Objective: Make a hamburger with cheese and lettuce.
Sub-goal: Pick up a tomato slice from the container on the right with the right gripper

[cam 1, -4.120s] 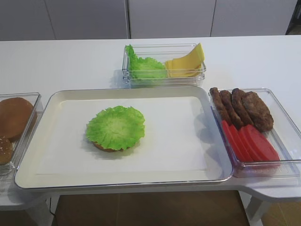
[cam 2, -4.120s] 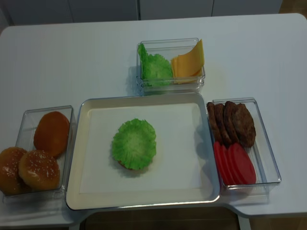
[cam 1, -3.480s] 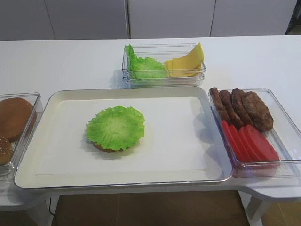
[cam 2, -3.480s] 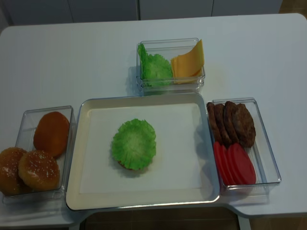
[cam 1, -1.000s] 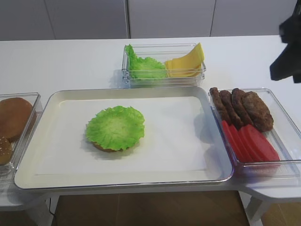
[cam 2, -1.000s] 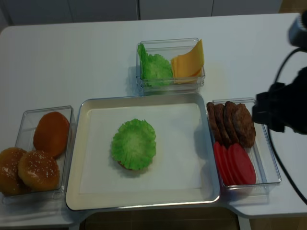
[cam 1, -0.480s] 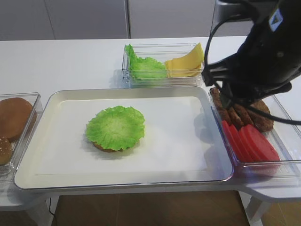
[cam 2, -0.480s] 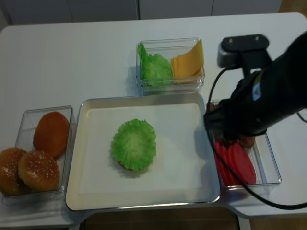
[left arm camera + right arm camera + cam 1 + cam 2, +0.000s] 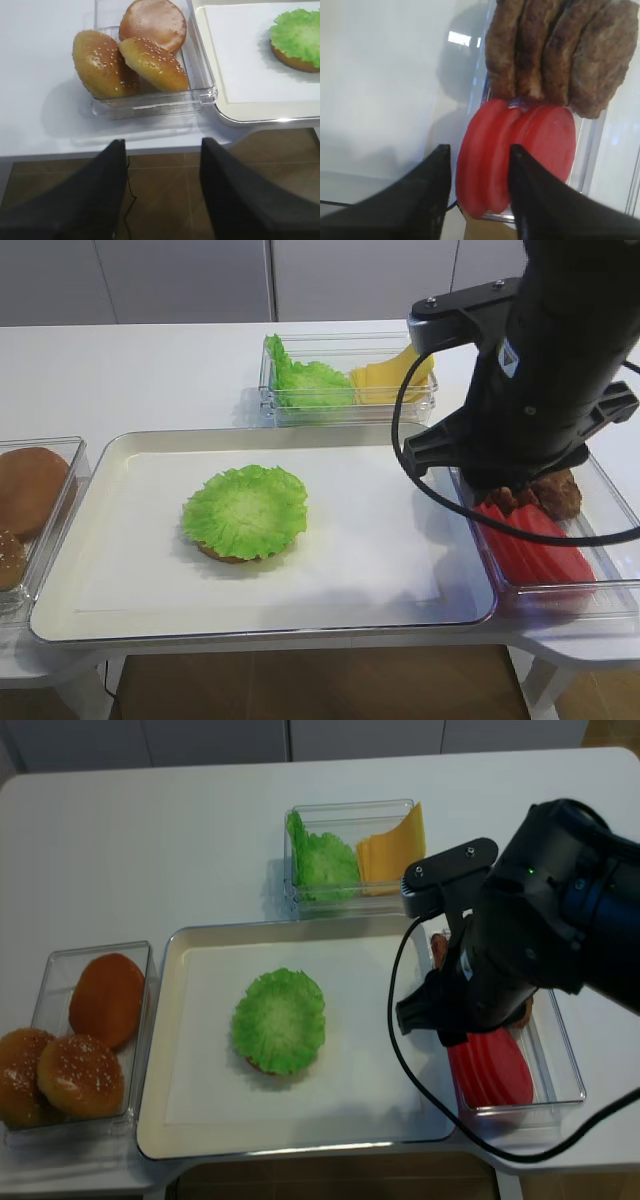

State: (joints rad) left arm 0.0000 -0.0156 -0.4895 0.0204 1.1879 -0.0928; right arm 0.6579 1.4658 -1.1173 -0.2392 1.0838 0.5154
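The hamburger (image 9: 245, 513) sits on the white paper in the big tray (image 9: 110, 610), a bit left of the middle. It is a flat brown bun with a wide green lettuce (image 9: 279, 1019) leaf lying on top, and the leaf hides most of the bun. Behind the tray is a clear box (image 9: 345, 405). More green leaves (image 9: 305, 382) lie in its left half, and the yellow cheese (image 9: 390, 848) slices lean in its right half. The right gripper (image 9: 477, 192) hangs over the clear box on the right (image 9: 560, 1060) of the tray. Its two black fingers (image 9: 432, 195) are spread apart, and the front edge of the red tomato slices (image 9: 512, 155) shows between them. It is hard to tell if the fingers touch the slices. The brown patties (image 9: 555, 47) lie just behind the slices in the same box. From above, the big black arm (image 9: 545, 370) covers much of that box. The left gripper (image 9: 160, 195) is off the front edge of the table, near its left end, with its fingers apart and nothing between them. Close to it is a clear box (image 9: 150, 102) with three brown buns (image 9: 127, 57), two of them with seeds on top.
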